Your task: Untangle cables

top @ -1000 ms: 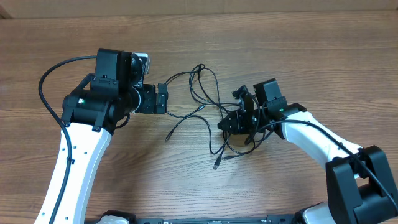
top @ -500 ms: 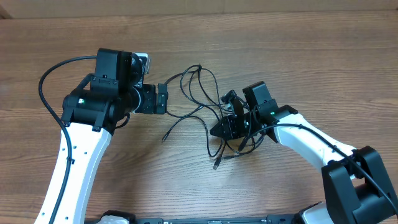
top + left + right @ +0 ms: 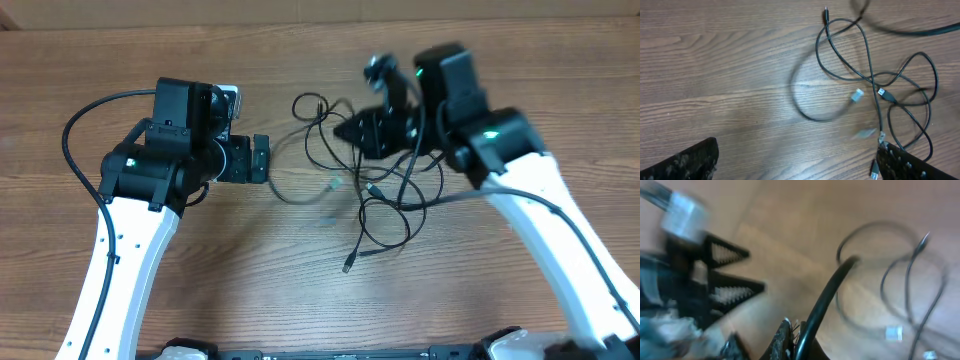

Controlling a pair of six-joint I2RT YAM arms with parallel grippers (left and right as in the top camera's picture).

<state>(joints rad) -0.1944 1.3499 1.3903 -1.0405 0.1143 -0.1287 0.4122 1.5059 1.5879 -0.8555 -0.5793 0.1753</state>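
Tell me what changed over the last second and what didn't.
The right gripper closed on the cables and swung toward the far side of the table, lifting one cable from the tangle. A loose plug was dragged toward the right arm. The left gripper stayed open and in place, and the plug nearest the robot's base has not moved.

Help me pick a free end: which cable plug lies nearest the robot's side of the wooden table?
The small plug ending the lone strand trailing below the tangle of thin black cables; the others sit up within it.
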